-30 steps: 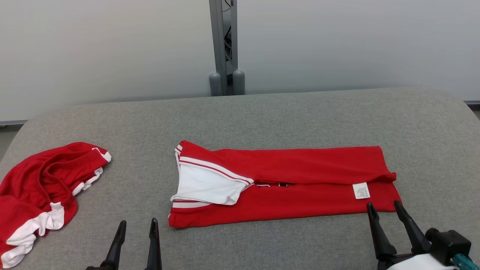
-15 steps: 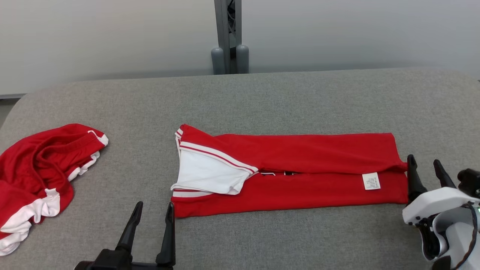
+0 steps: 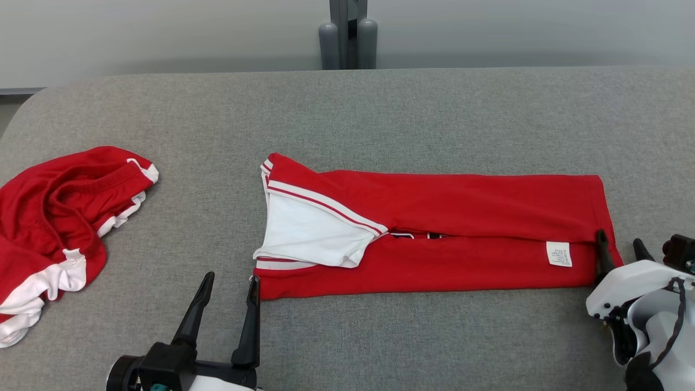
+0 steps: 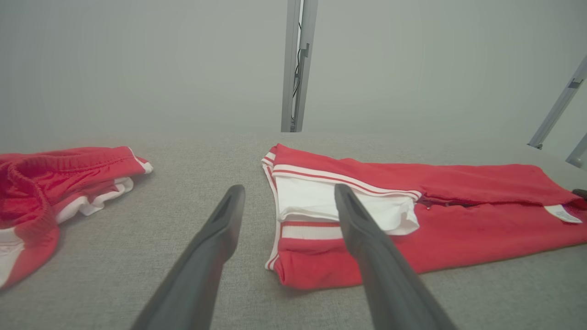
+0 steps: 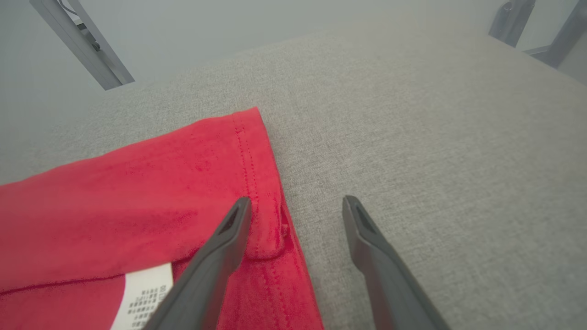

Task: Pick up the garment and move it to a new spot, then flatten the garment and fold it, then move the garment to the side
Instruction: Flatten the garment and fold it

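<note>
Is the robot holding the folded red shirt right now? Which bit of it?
No, nothing is held. The left end effector is open by the sleeve end of the shirt; the right end effector is open at its hem.

Garment point(image 3: 461, 217): plain red. Sleeve point(image 3: 309, 233): white, cuff striped white and red. Label point(image 3: 558, 254): white with fine dark print. Second garment point(image 3: 49, 217): red, white trim at the edges. Table point(image 3: 380, 119): flecked grey fabric. Post point(image 3: 347, 32): grey metal. Left gripper point(image 3: 231, 277), right gripper point(image 3: 618, 238): black, on white housings.
</note>
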{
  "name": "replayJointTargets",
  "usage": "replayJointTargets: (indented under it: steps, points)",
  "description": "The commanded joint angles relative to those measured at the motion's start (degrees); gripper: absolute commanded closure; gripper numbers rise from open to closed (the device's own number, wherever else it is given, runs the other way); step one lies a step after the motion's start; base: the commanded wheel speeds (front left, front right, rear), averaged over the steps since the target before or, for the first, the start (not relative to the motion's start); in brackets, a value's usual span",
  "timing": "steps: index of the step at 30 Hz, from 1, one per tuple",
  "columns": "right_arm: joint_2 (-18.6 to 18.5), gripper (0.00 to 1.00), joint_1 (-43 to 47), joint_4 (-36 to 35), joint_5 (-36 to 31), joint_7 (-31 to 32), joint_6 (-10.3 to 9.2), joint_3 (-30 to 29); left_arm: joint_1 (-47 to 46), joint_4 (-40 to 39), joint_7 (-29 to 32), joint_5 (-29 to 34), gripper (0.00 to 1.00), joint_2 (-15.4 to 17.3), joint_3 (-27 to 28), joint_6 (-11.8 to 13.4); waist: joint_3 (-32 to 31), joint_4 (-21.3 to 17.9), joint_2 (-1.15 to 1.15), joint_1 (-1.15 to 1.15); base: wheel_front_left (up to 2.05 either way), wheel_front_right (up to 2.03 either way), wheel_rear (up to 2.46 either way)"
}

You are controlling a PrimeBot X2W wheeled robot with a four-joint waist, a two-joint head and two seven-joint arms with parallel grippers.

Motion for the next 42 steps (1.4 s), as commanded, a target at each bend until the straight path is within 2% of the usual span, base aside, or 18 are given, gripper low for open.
replayJointTargets:
  steps: [1, 12, 13, 14, 15, 16, 17, 26, 37, 42]
  points:
    - [0.14, 0.00, 1.24, 0.31, -0.78, -0.05, -0.01, -0.63, -0.93, 0.06, -0.22, 0.21, 0.00, 0.20, 0.26, -0.17, -0.03, -0.01, 0.00, 0.00, 0.00, 0.00, 0.00]
    - [3.10, 0.00, 4.14, 1.24, -2.30, -0.03, -0.01, -3.41, -0.50, 0.25, -0.22, 0.62, 0.00, 0.19, -0.05, -0.60, -1.16, -0.28, 0.00, 0.00, 0.00, 0.00, 0.00]
    - [3.24, 0.16, 4.07, 1.51, -2.05, 0.03, -0.01, -3.35, -0.54, 0.22, -0.22, 0.66, 0.00, 0.19, -0.15, -0.64, -1.22, -0.21, 0.00, 0.00, 0.00, 0.00, 0.00]
    - [3.28, 0.54, 4.00, 1.70, -1.86, 0.03, -0.01, -3.38, -0.57, 0.15, -0.22, 0.63, 0.00, 0.19, -0.21, -0.56, -1.27, -0.13, 0.00, 0.00, 0.00, 0.00, 0.00]
    - [3.28, 0.54, 4.00, 1.70, -1.86, 0.03, -0.01, -3.38, -0.57, 0.15, -0.22, 0.63, 0.00, 0.19, -0.21, -0.56, -1.27, -0.13, 0.00, 0.00, 0.00, 0.00, 0.00]
    - [3.32, 0.87, 3.90, 1.93, -1.60, 0.03, -0.01, -3.29, -0.61, 0.06, -0.22, 0.59, 0.00, 0.19, -0.24, -0.51, -1.31, -0.02, 0.00, 0.00, 0.00, 0.00, 0.00]
    - [3.37, 1.00, 3.69, 1.86, -1.12, 0.03, -0.01, -3.25, -0.65, -0.08, -0.22, 0.47, 0.00, 0.19, -0.20, -0.40, -1.33, 0.11, 0.00, 0.00, 0.00, 0.00, 0.00]
    - [1.20, 1.00, 3.96, -2.43, 2.24, -0.05, -0.02, -2.51, -0.34, -0.29, -0.22, 0.09, 0.00, 0.19, -0.02, -0.18, -1.57, 0.80, 0.00, 0.00, 0.00, 0.00, 0.00]
    - [-4.38, 1.00, 3.53, -8.08, 4.75, -0.05, -0.02, -0.40, -1.01, -0.82, -0.22, 0.34, 0.00, 0.19, 0.15, 0.00, -0.89, -0.60, 0.00, 0.00, 0.00, 0.00, 0.00]
    - [-3.29, 1.00, 3.64, -10.55, 6.35, -0.05, -0.01, 3.73, -1.35, -0.12, -0.22, -0.01, 0.00, 0.19, -0.11, -0.10, -1.32, -1.10, 0.00, 0.00, 0.00, 0.00, 0.00]
